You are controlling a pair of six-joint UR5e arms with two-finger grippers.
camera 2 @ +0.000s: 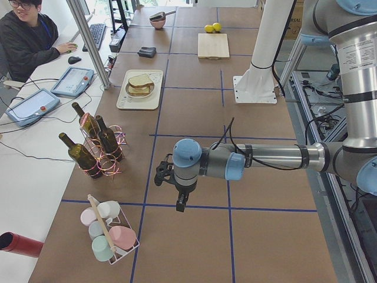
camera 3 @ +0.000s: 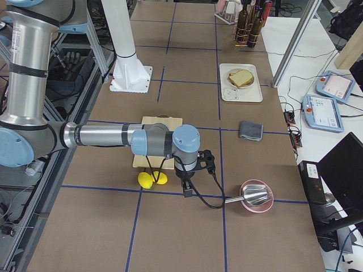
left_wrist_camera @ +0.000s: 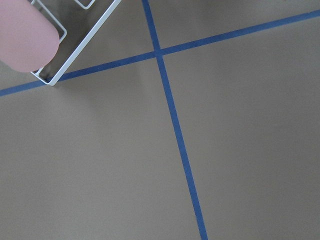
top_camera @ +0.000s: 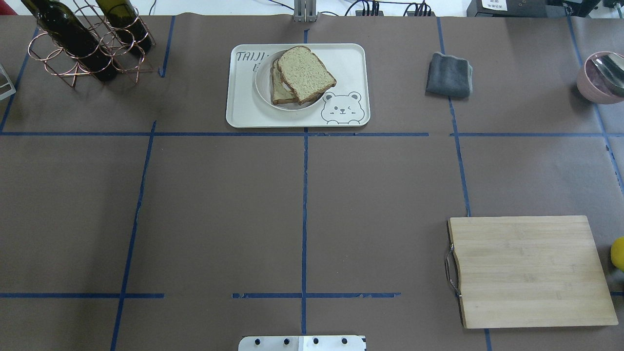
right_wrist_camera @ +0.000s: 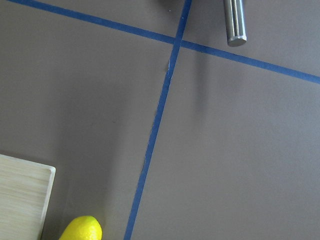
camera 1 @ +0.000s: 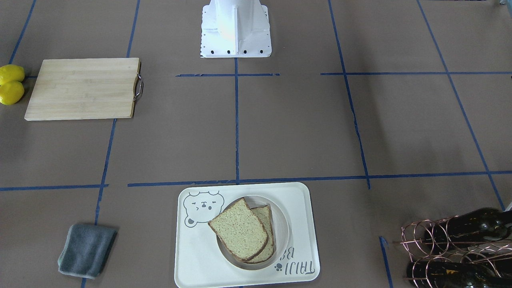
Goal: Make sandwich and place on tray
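The sandwich (camera 1: 240, 234), two slices of tan seeded bread stacked askew, lies on a small round white plate (camera 1: 282, 224). The plate sits on the cream bear tray (camera 1: 302, 208) at the table's far middle, as the overhead view shows: sandwich (top_camera: 306, 73), tray (top_camera: 351, 61). No egg shows clearly between the slices. My left gripper (camera 2: 179, 203) hangs over bare table near the mug rack, far from the tray. My right gripper (camera 3: 187, 190) hangs near the lemons, also far from the tray. I cannot tell whether either gripper is open or shut.
A wooden cutting board (top_camera: 531, 270) lies at the right, with lemons (camera 1: 11, 84) beside it. A grey cloth (top_camera: 448, 74) lies right of the tray. A copper rack with wine bottles (top_camera: 83, 44) stands left of it. There is a pink bowl with a ladle (top_camera: 602, 75) and a mug rack (camera 2: 109, 233).
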